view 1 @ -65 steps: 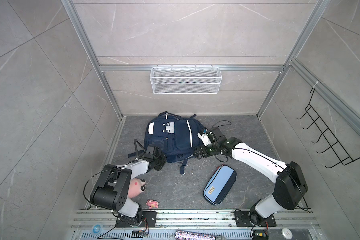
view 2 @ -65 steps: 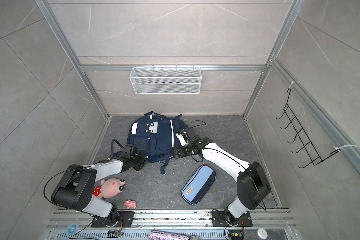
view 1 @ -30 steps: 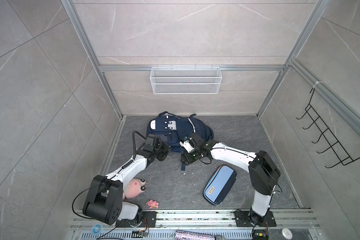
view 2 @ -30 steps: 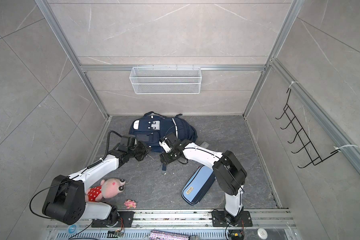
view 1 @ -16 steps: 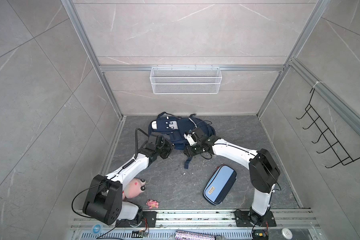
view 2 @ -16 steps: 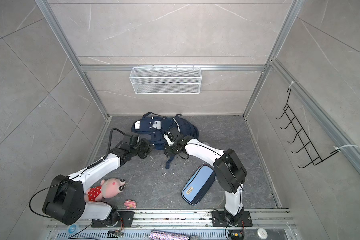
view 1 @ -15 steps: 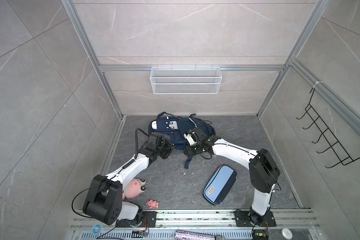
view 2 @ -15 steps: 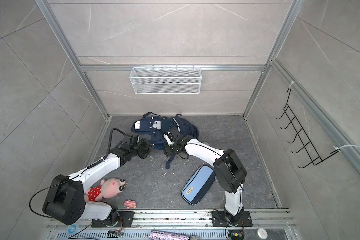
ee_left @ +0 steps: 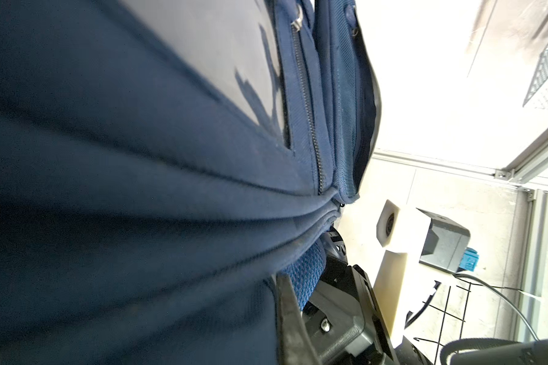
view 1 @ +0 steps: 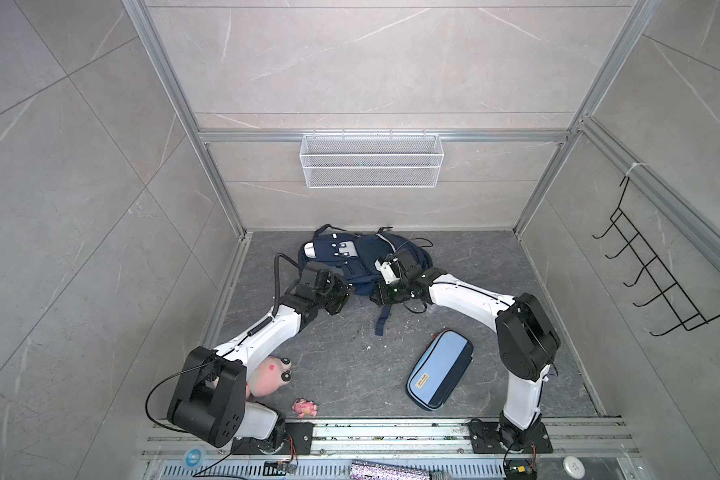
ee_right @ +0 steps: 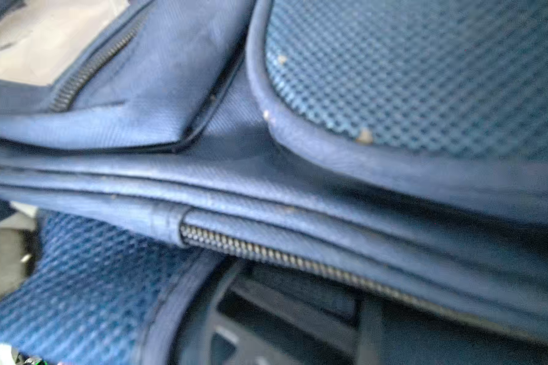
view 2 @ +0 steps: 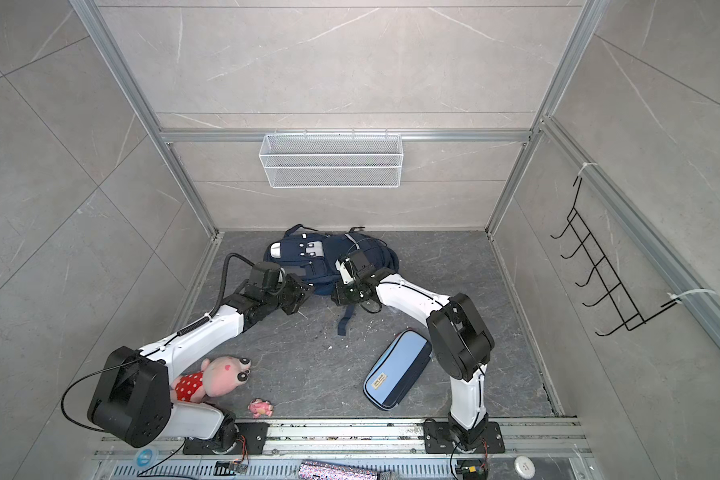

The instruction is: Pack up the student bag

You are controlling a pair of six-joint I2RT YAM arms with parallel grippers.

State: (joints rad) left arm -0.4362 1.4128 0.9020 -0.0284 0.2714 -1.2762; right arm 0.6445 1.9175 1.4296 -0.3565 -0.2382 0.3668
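Both arms have white rounded shells between boxy black joints. The left arm (view 1: 262,332), lower left, carries a coiled black cable (view 1: 260,326) and a thick black hose (view 1: 276,278) looping at its wrist. The right arm (view 1: 470,297), right of centre, bears a white camera block (view 1: 387,270) and thin black wires (view 1: 416,306). The base plates (view 1: 302,440) are black, with screws.

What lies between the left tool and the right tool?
The lower edge of the bag fills that gap, as both top views show.
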